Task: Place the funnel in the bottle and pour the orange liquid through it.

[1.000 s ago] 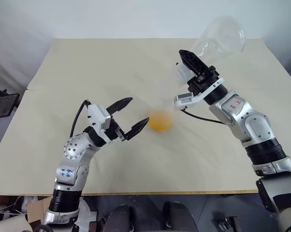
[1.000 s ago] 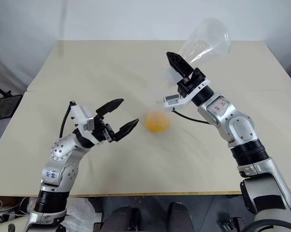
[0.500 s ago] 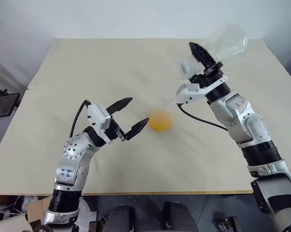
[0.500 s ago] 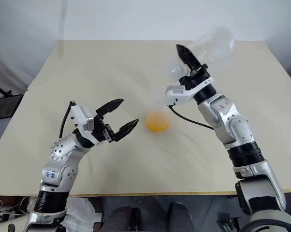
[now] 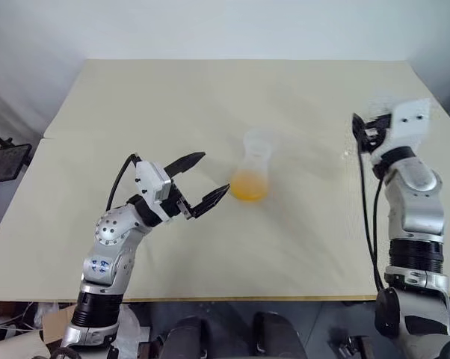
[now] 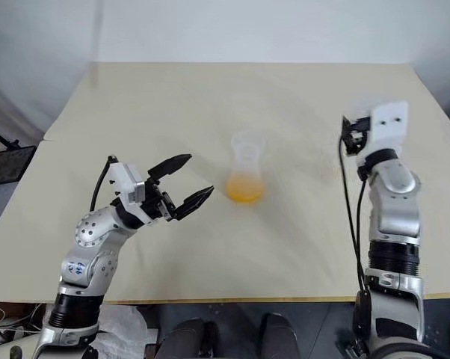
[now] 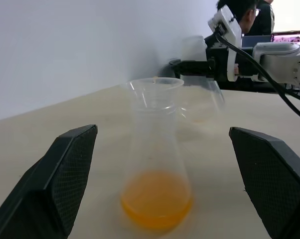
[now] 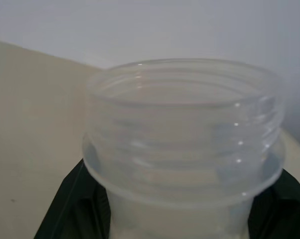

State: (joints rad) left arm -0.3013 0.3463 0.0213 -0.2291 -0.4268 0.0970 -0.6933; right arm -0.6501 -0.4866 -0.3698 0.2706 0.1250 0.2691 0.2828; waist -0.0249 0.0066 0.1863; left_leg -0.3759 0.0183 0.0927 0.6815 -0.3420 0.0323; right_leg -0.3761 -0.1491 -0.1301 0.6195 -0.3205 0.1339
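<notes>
The clear bottle (image 5: 256, 170) stands upright at the table's middle with the small see-through funnel (image 7: 155, 86) seated in its neck. Orange liquid (image 7: 156, 201) fills its round base. My left gripper (image 5: 214, 172) hangs open just left of the bottle, well above its base and not touching it. At the right side of the table, my right gripper (image 5: 362, 133) is shut on the neck of an empty wide-mouthed flask (image 7: 200, 99), which stands upright. In the right wrist view, that flask's threaded mouth (image 8: 185, 134) sits between the black fingers (image 8: 75, 209).
The beige table (image 5: 173, 97) stretches wide around the bottle, with a seam across its left part. A person (image 7: 249, 10) shows behind my right arm in the left wrist view. A dark object (image 5: 4, 161) sits past the table's left edge.
My right arm has swung right and down, away from the bottle. It rolled the empty flask from tipped over the funnel to upright. The left gripper and the bottle have not moved.
</notes>
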